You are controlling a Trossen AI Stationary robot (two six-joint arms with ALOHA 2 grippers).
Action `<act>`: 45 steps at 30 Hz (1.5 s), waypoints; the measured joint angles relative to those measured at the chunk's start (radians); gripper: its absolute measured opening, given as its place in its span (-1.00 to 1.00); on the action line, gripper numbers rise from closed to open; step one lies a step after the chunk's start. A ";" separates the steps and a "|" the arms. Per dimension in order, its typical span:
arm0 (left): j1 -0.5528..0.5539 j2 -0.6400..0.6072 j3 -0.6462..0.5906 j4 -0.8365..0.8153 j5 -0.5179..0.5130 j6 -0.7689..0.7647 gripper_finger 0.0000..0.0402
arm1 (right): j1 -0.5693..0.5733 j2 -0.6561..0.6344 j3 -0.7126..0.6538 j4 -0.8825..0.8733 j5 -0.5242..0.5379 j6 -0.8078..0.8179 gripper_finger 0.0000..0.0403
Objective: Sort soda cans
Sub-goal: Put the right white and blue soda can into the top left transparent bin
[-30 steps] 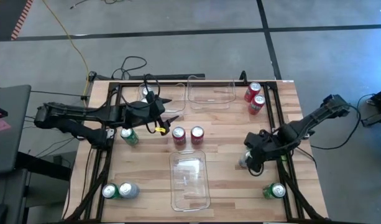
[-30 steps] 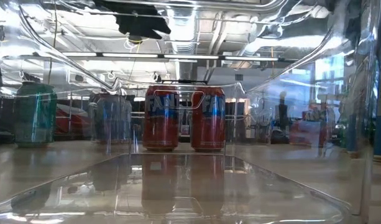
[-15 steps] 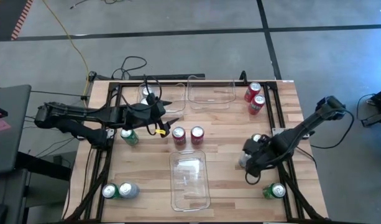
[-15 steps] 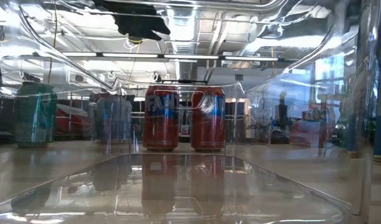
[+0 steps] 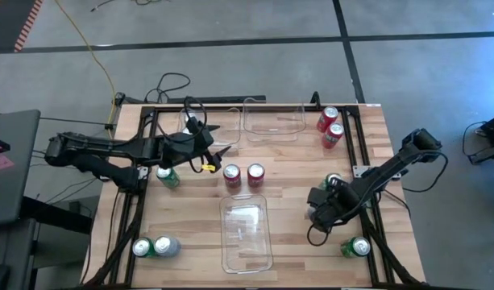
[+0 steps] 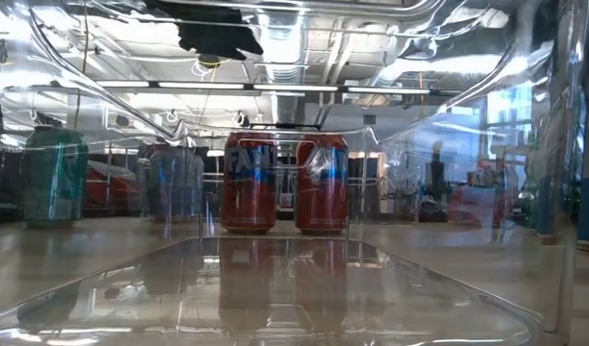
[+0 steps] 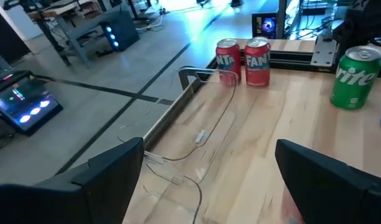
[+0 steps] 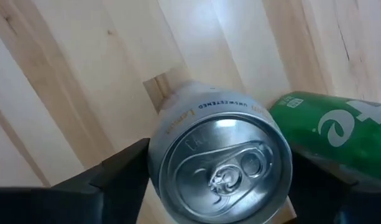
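Overhead and wrist views of a wooden bench [image 5: 287,173]. Landmark: the clear bin [image 5: 246,234] at the front centre. The right gripper [image 8: 218,171], to the bin's right, straddles an upright silver-grey can [image 8: 220,158], its fingers [image 8: 115,171] spread on either side; contact cannot be told. A green can [image 8: 336,134] stands just beside that can. The left gripper [image 5: 228,151], behind the bin and to its left, has fingers [image 7: 106,168] wide apart, holding nothing. Two red cans [image 5: 243,175] stand just behind the bin.
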 joint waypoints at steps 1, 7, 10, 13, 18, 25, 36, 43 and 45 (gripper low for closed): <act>0.000 0.000 0.000 0.001 -0.002 0.000 0.77 | -0.003 0.002 0.001 0.000 -0.001 -0.010 0.59; 0.000 -0.013 0.000 0.000 -0.003 0.002 0.75 | -0.013 0.006 0.014 -0.012 -0.009 -0.080 0.42; 0.000 -0.048 0.003 -0.003 -0.022 0.026 0.74 | -0.035 0.010 0.047 -0.028 -0.018 -0.128 0.42; 0.000 -0.100 0.004 -0.004 -0.045 0.041 0.74 | -0.069 0.008 0.098 -0.032 -0.020 -0.199 0.42; 0.000 -0.197 0.005 -0.022 -0.045 0.041 0.74 | -0.146 0.008 0.175 -0.040 0.005 -0.320 0.42; 0.000 -0.290 0.005 -0.107 -0.046 0.019 0.74 | -0.294 0.008 0.274 -0.059 0.078 -0.489 0.42; 0.001 -0.294 0.005 -0.194 -0.047 0.018 0.74 | -0.566 0.037 0.462 0.016 0.080 -0.767 0.42; 0.017 -0.295 0.005 -0.257 -0.047 0.010 0.74 | -0.665 0.213 0.644 0.011 0.084 -0.933 0.42; 0.029 -0.295 0.005 -0.284 -0.048 -0.011 0.74 | -0.684 0.275 0.707 0.009 0.082 -0.986 0.42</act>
